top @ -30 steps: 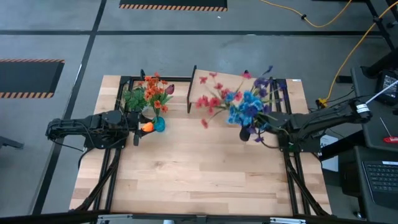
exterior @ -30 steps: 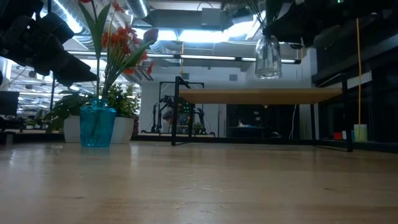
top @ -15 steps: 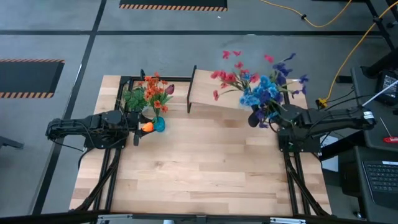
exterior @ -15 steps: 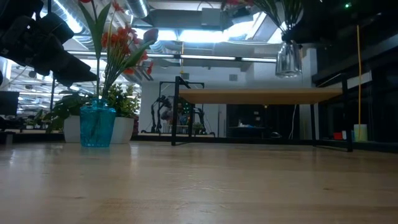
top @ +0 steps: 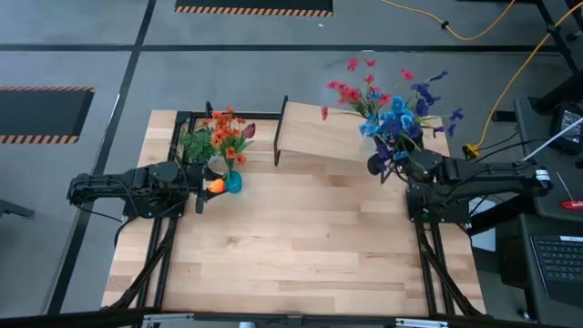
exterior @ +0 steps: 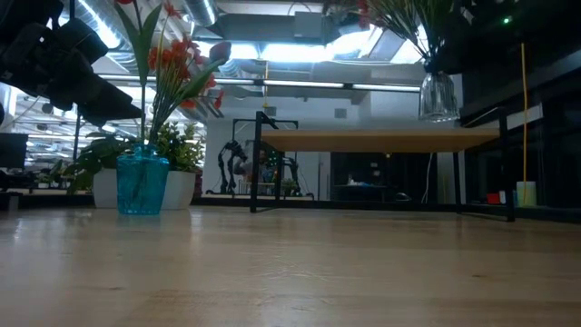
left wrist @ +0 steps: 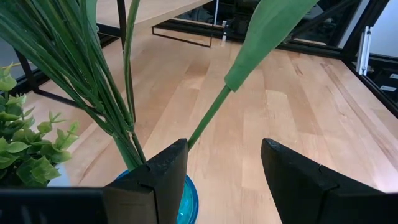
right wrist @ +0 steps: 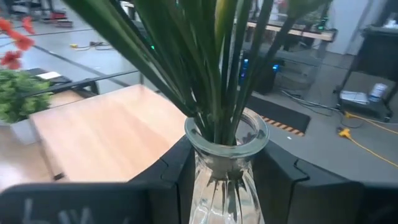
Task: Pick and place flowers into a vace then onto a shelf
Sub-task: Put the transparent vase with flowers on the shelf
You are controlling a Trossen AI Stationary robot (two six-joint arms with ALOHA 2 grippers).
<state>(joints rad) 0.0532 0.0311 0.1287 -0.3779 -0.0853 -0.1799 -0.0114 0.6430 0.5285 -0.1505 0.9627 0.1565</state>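
While the right gripper (right wrist: pixel 227 171) clamps its fingers either side of a clear glass vase (exterior: pixel 438 96), that vase hangs in the air just above the right end of the shelf (exterior: pixel 372 140) and, seen level, clear of the board. It holds a bunch of red, blue and purple flowers (top: pixel 387 109), stems packed upright through the neck. Gripping low on the neck, below the lip, looks chosen to keep the stems free and the vase plumb for setting down. From above, the bunch sits over the shelf's right end, so I judge the placing step to be near, with only the descent left.

On the other side, the left gripper (left wrist: pixel 224 180) stands with its fingers apart, holding nothing, close over a blue vase (top: pixel 233 182) on the table (top: pixel 301 246). That vase carries orange flowers (top: pixel 228 128), next to a leafy potted plant (top: pixel 195 144). It has not yet been lifted to the shelf.
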